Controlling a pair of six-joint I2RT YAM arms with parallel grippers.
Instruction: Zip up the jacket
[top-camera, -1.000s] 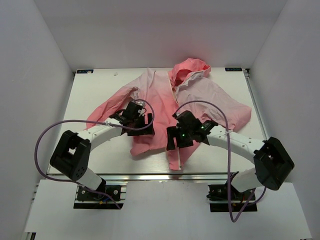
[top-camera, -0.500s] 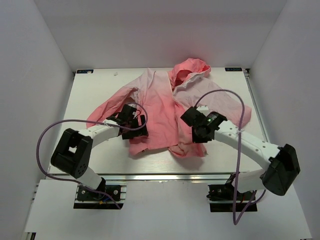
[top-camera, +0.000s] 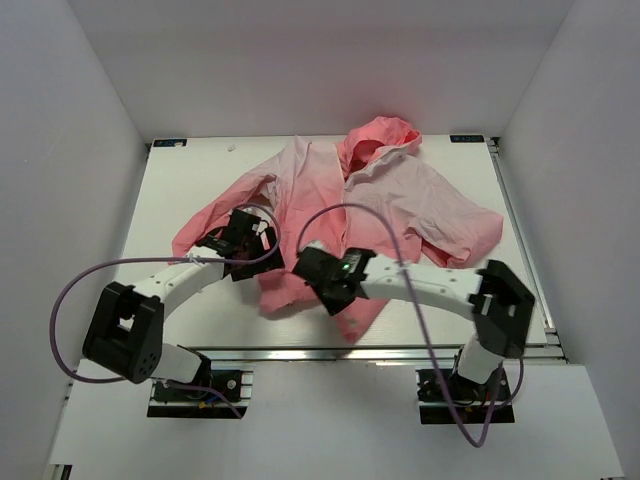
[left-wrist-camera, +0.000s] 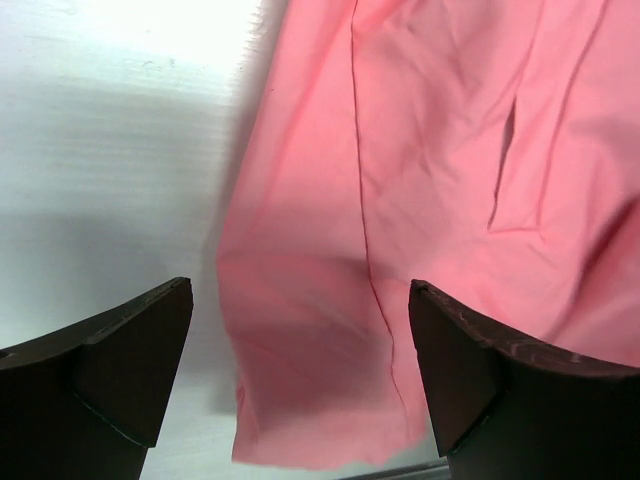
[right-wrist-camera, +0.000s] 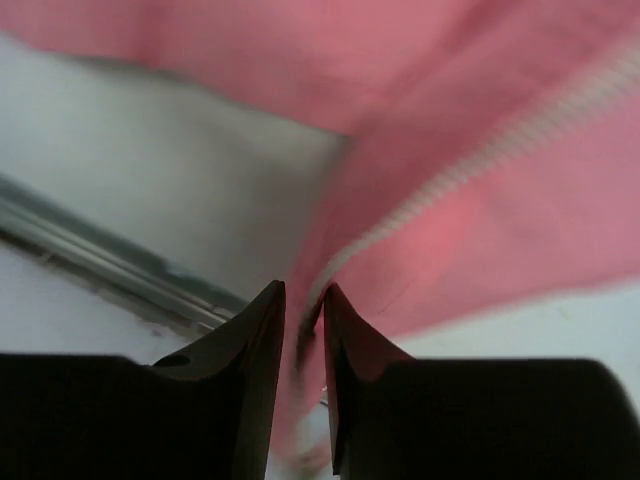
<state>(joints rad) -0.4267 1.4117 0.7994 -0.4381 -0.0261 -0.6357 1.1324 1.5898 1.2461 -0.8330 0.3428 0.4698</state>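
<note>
lying on a white table (top-camera: 180, 190) between white walls (top-camera: 60, 150), the jacket (top-camera: 320, 200) is pinched by the right hand (right-wrist-camera: 303, 290); left hand (left-wrist-camera: 300, 288) gapes.

Jacket (top-camera: 330, 200) lies on counter (top-camera: 170, 170), hood (top-camera: 380, 140) at far side, hem toward near edge, one sleeve (top-camera: 205, 220) out left, other sleeve (top-camera: 470, 225) out right. Left gripper (top-camera: 250, 238) over jacket's left half, just inside left sleeve. Right gripper (top-camera: 328, 290) at near hem, middle, right of left gripper. Left wrist view: hem corner between wide-apart fingers (left-wrist-camera: 120, 350), bare counter to its left. Right wrist view: zipper (right-wrist-camera: 480, 150) runs from upper right down into the narrow gap between right fingers (right-wrist-camera: 255, 340).
</note>
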